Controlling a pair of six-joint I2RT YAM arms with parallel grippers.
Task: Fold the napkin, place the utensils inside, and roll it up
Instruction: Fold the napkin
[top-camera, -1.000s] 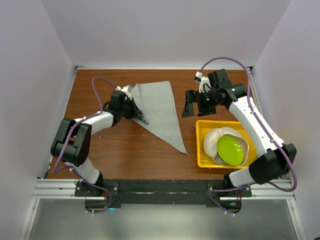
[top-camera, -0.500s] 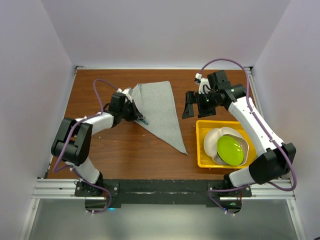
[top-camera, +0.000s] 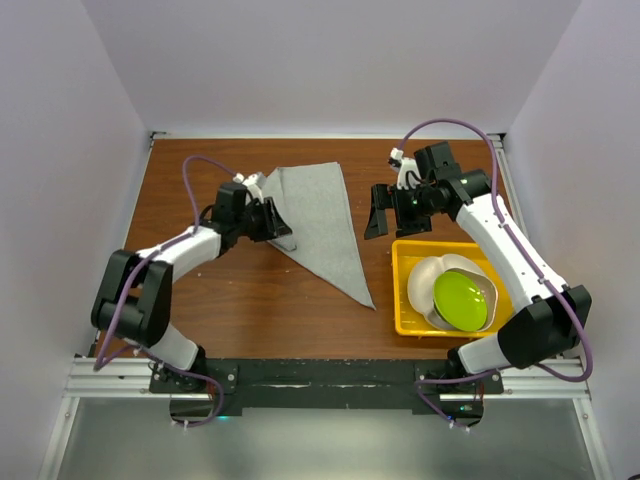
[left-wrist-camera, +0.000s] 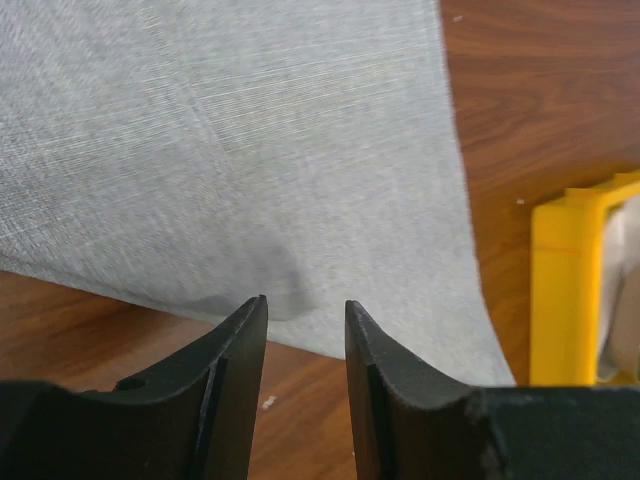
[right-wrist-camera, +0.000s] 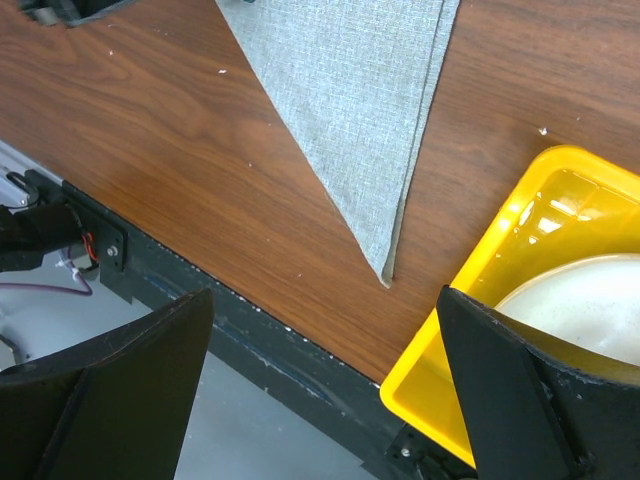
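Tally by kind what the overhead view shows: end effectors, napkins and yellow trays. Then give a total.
end effectors: 2 (left end effector, right end effector)
napkin: 1
yellow tray: 1
Total: 4

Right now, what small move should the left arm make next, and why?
Probably ease the left gripper back off the napkin: its jaws stand apart with nothing between them, tips at the folded cloth's left edge. No spoon shows; whether it lies under the cloth I cannot tell.
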